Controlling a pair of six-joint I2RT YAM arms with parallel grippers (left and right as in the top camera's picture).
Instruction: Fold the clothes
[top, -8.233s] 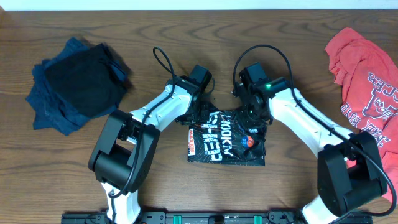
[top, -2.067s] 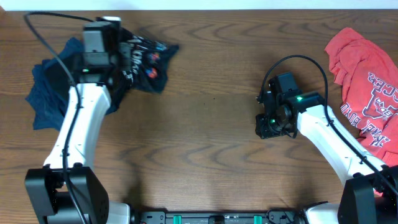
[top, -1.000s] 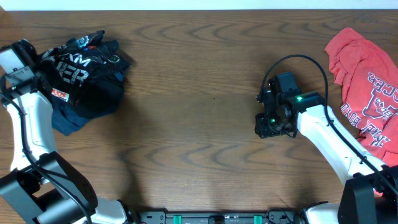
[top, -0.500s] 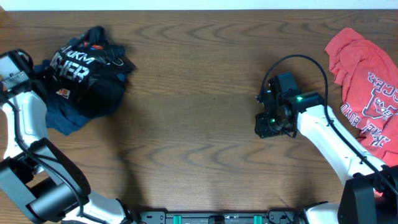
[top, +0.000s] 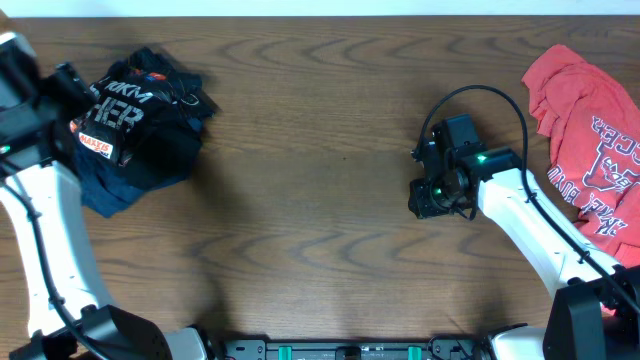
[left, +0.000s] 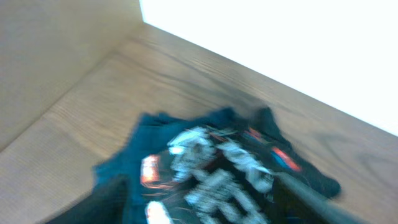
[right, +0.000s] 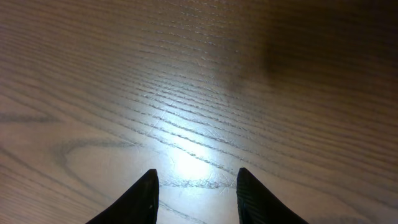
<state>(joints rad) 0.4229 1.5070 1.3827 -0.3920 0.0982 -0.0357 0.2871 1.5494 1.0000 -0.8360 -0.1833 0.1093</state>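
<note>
The black jersey (top: 135, 100) lies bunched on top of a dark blue garment (top: 110, 190) at the far left of the table (top: 320, 180), its white block lettering facing up. My left gripper (left: 210, 200) hangs just beside and above it. The wrist view is blurred, but the fingers look spread with nothing caught between them. My right gripper (right: 196, 186) is parted and empty over bare wood, well away from any cloth. I expect the jersey to be light, limp and a little slick, likely to sag and slide rather than keep its shape. I would pinch it at a hem or shoulder seam and take care not to catch the blue layer underneath. I count four garments: one black jersey, one plain black piece, one dark blue piece, and one crumpled red T-shirt (top: 590, 110) at my far right.
</note>
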